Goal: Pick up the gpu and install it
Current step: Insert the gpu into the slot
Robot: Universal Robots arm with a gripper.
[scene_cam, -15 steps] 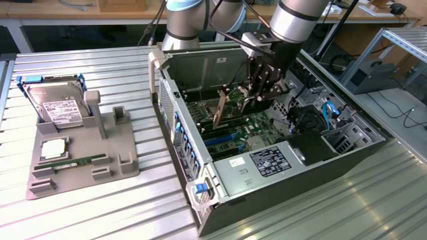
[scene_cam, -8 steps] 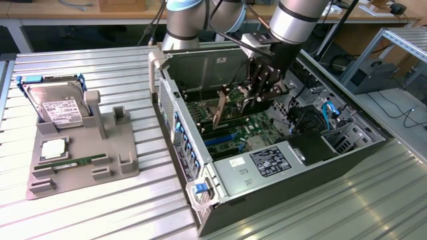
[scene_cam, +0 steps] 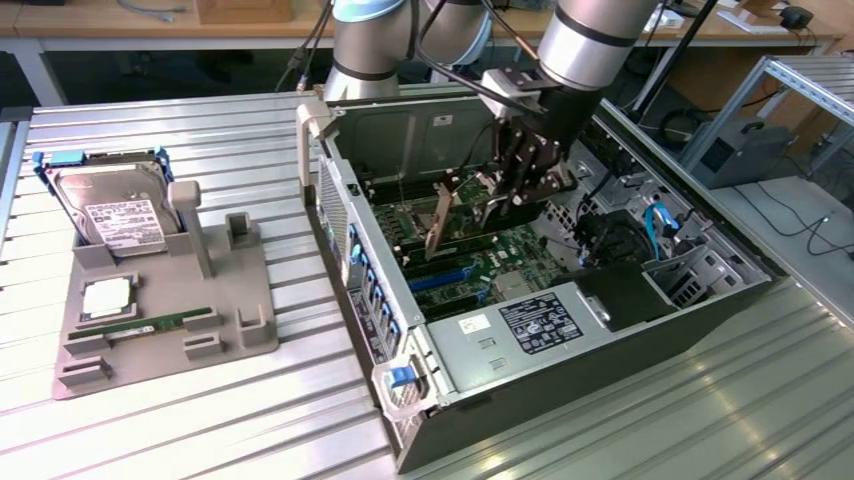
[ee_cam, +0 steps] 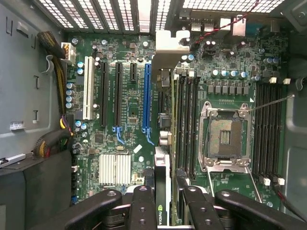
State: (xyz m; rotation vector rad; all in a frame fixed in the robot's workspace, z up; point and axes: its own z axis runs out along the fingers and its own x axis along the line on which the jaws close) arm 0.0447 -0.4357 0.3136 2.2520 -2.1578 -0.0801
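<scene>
gpu is held edge-on in the gripper, whose fingers are closed partway onto the card's two faces. it hangs over the motherboard, between the blue slot and the memory slots. in the upper centre of the exterior view, the gripper is inside the open computer case. a hard drive stands on a grey stand at the exterior view's left.

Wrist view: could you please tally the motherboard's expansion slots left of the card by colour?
White slot: 1
Black slots: 3
Blue slot: 1
Total: 5
</scene>
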